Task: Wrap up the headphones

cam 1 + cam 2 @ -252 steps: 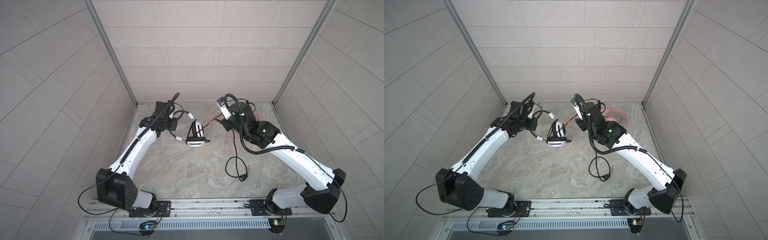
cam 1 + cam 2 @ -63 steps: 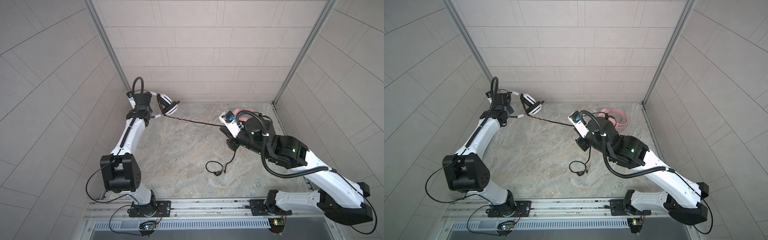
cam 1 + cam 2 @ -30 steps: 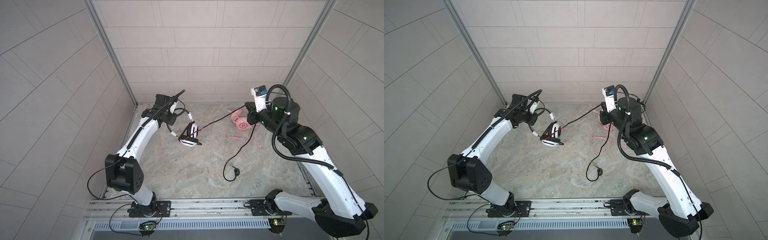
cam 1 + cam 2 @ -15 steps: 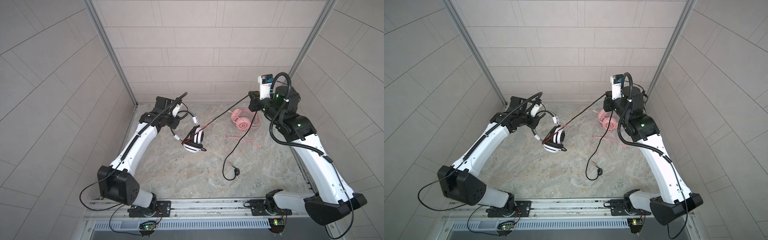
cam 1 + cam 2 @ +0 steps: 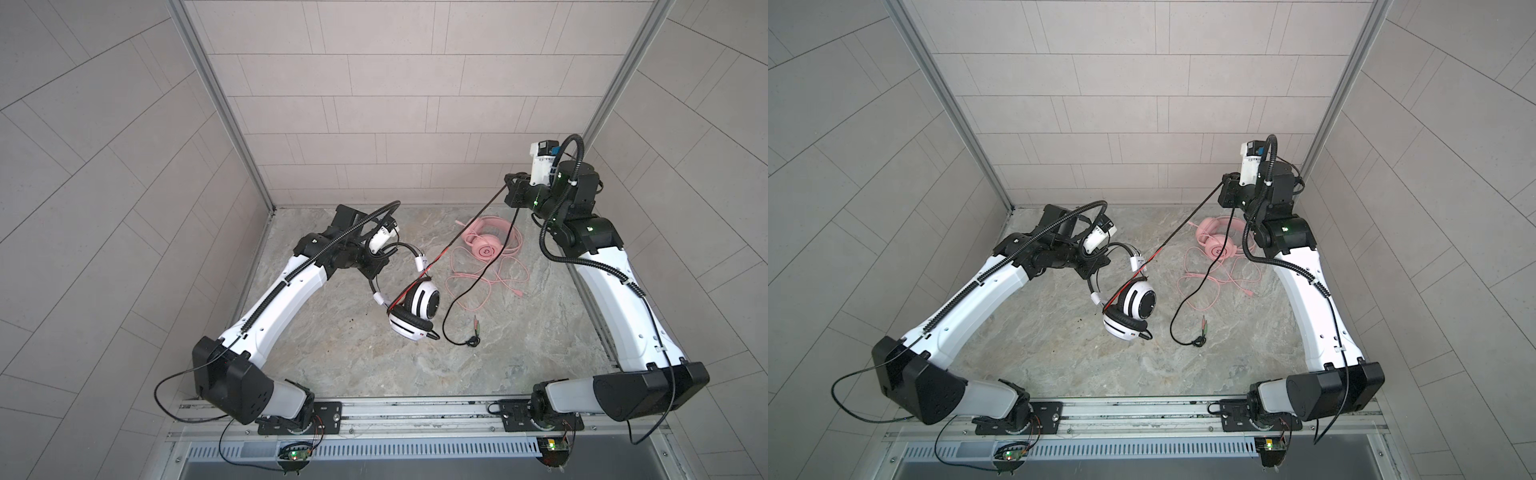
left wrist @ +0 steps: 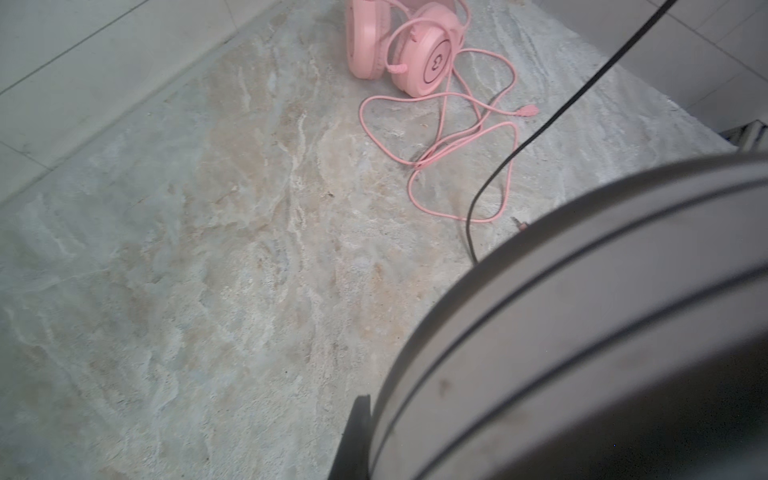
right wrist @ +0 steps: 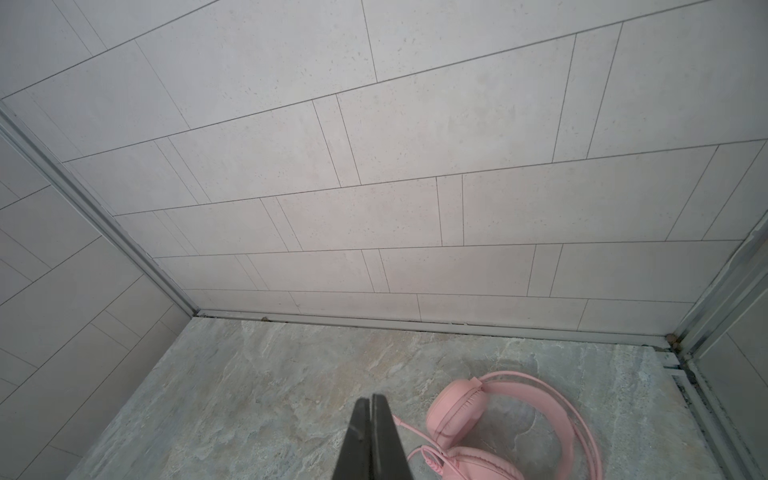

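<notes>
Left gripper (image 5: 372, 268) is clamped on the wire band of the white headset (image 5: 417, 304), which hangs over the table (image 5: 353, 365) left of centre. Right gripper (image 5: 510, 189) has its jaws pressed together on the black/red cable (image 5: 478, 218), raised by the back right corner, with the line taut between them. Risks: more pull could yank the band out or strain the cup joint. The slack tail crosses the pink headset (image 5: 486, 247), so winding may drag it, and the plugs (image 5: 472, 340) could snag.
</notes>
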Available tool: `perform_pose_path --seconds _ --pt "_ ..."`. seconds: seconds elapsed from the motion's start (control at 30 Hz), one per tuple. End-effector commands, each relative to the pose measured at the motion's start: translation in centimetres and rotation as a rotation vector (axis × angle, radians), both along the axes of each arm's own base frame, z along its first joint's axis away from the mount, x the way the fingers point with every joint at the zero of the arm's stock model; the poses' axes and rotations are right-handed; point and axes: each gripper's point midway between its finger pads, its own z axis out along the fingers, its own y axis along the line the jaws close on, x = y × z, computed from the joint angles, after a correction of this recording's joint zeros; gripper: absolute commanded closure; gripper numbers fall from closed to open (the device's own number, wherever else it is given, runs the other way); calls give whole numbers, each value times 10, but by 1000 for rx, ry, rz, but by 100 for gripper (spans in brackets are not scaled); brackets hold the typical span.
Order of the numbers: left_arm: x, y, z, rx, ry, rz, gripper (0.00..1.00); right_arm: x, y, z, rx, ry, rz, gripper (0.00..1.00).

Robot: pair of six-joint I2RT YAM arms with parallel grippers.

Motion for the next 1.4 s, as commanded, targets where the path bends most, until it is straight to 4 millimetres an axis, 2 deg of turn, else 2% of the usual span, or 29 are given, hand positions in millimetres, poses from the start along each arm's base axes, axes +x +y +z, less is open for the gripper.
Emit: perform_pose_path --seconds 0.0,0.13,0.27,0.4,0.63,0.83,1.0,1.17,1.37 --pt "-24 -7 18 -72 25 -79 100 5 -21 13 56 -70 -73 100" --pt "-23 -8 34 -137 -13 -48 100 8 -31 -18 79 -17 -95 100" --pt "-24 -10 51 -209 -26 -43 100 12 -31 -60 116 62 -85 100" --pt "-23 -14 81 -363 -35 -45 100 13 -19 -92 165 121 -28 100" --pt "-19 -10 135 -629 -25 -46 100 7 15 -142 200 257 102 100" --pt "-6 2 182 -835 -59 -16 100 -8 55 -179 172 362 223 100" --pt "3 4 218 -993 -84 -36 100 -18 105 -201 160 426 357 100" --pt "12 4 235 -1100 -82 -44 100 -27 156 -214 121 454 463 100" --pt "33 16 226 -1113 -93 125 100 -31 211 -225 145 452 567 100"
